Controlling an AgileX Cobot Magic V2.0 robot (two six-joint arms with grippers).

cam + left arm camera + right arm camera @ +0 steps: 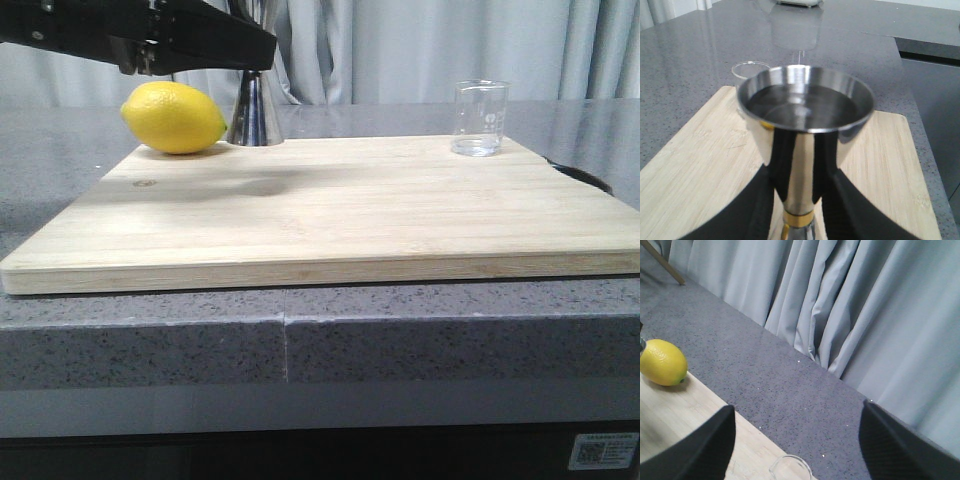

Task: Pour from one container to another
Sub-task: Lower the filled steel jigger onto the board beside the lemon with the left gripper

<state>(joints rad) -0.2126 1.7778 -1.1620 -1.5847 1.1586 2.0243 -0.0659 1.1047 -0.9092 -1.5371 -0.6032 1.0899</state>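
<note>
Cutting board (330, 215): pale bamboo, lying flat on the counter, filling most of the front view.
Counter (150, 335): grey speckled stone with a vertical seam in its front edge; reflective top.
Backdrop: grey pleated curtain (420, 50) behind the counter, also filling the right wrist view.
Jigger (256, 110): polished steel, held upright in the air above the board at about 11 o'clock; its upper cup is partly cut off by the top edge of the front view. The left wrist view shows the open cup and a gold band at the waist.
Lemon (173, 117): yellow, just beside the jigger on its 9 o'clock side.
Beaker (480, 118): clear glass with white marks, upright at the board's far edge at about 1 o'clock, well apart from the jigger.
Left gripper (799, 200): black fingers flank the jigger's upper cone and appear clenched on it.
Right gripper (795, 440): released, fingers wide apart, above the beaker rim.
</note>
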